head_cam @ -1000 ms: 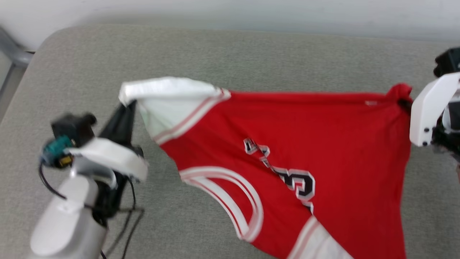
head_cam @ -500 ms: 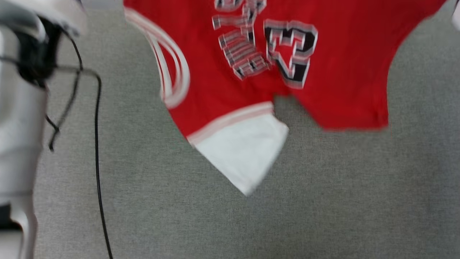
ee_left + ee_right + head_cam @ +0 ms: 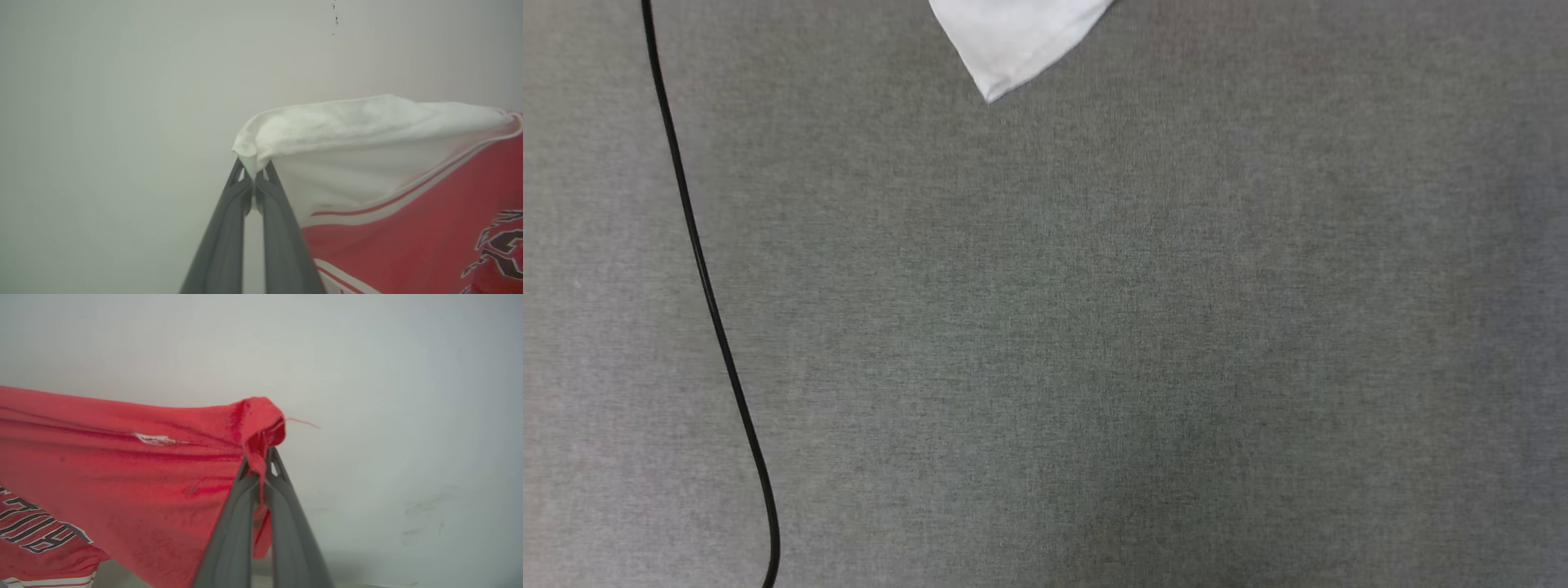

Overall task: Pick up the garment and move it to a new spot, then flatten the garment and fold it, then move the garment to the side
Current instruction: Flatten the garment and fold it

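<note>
The garment hangs stretched in the air between both arms. In the left wrist view my left gripper [image 3: 254, 177] is shut on the edge of its white sleeve [image 3: 347, 134], with the red body and striped trim [image 3: 408, 245] running off to the right. In the right wrist view my right gripper [image 3: 261, 465] is shut on a bunched red corner [image 3: 261, 416] of the garment, whose red cloth [image 3: 122, 457] and black-and-white lettering spread to the left. In the head view a white sleeve tip of the garment [image 3: 1013, 41] dangles at the top edge over the grey fabric surface [image 3: 1094, 327].
A thin black cable [image 3: 707, 294] runs down the left side of the head view over the grey surface. A pale plain wall [image 3: 122, 81] fills the background behind the garment in both wrist views.
The head view has swung down and my arms have lifted, so the garment and both arms have slid up and out of it, leaving a white sleeve tip at the top. Both grips look unchanged.
</note>
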{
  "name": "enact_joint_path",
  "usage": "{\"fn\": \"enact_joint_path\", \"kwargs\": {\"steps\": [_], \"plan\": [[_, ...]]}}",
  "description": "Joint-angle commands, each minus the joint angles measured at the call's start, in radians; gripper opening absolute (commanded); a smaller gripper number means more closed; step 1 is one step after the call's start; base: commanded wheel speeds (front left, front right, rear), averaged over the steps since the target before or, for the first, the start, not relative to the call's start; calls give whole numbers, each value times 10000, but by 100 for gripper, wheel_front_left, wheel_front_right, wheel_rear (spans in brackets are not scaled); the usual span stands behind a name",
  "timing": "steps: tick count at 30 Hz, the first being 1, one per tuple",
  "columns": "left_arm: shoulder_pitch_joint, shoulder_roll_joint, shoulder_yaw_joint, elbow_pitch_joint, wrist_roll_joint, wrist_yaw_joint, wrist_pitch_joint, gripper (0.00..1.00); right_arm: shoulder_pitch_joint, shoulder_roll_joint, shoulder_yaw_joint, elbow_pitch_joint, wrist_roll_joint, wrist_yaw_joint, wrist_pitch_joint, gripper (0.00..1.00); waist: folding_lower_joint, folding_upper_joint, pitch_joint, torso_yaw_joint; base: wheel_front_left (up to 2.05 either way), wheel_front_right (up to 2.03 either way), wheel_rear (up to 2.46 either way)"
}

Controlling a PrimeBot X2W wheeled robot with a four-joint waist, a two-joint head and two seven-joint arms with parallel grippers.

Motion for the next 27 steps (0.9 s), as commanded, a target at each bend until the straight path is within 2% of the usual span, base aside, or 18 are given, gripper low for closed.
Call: {"fn": "enact_joint_path", "kwargs": {"steps": [1, 8, 16, 20, 27], "plan": [[-159, 162, 69, 195, 18, 52, -33, 0, -163, -39, -75, 128, -54, -25, -121, 0, -1, 0, 262, -34, 0, 0, 0], [-701, 1, 75, 1424, -324, -145, -393, 0, -778, 373, 181, 1135, -203, -25, -735, 0, -1, 0, 1192, -40, 0, 0, 0], [151, -416, 140, 2810, -1352, -307, -829, 0, -246, 502, 461, 2678, 344, -25, -1494, 0, -1, 0, 1551, 60, 0, 0, 0], [1064, -768, -234, 3093, -1761, -322, -979, 0, 431, 411, 820, 3318, 786, -23, -1826, 0, -1, 0, 1432, 178, 0, 0, 0], [3723, -662, -866, 2654, -2955, -327, -1274, 0, 2728, 274, 1955, 3654, 1772, -22, -2427, 0, -1, 0, 295, 152, 0, 0, 0]]}}
